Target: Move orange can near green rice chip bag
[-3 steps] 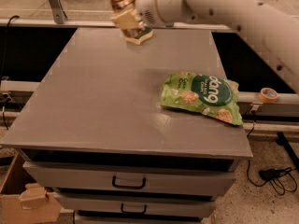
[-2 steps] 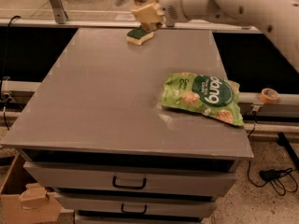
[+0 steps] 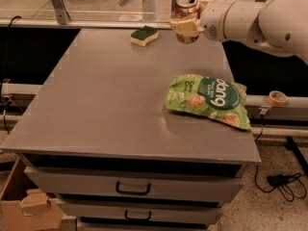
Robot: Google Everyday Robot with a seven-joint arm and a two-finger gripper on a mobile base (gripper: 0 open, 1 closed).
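Observation:
The orange can (image 3: 186,6) is upright in my gripper (image 3: 188,25), held in the air above the far right part of the grey table (image 3: 110,100). The gripper is shut on the can, with a beige finger (image 3: 183,27) across its front. The white arm (image 3: 250,18) comes in from the right. The green rice chip bag (image 3: 209,100) lies flat on the table's right side, nearer the front than the can and a good way below it in the picture.
A green-and-yellow sponge (image 3: 144,35) lies at the table's far edge, left of the can. A tape roll (image 3: 277,98) sits on a rail at right. Drawers (image 3: 132,186) are below the tabletop, a cardboard box (image 3: 29,208) at bottom left, cables (image 3: 284,179) on the floor.
The gripper with the can has moved right along the far edge, away from the sponge, which now stands uncovered on the table. The bag has not moved.

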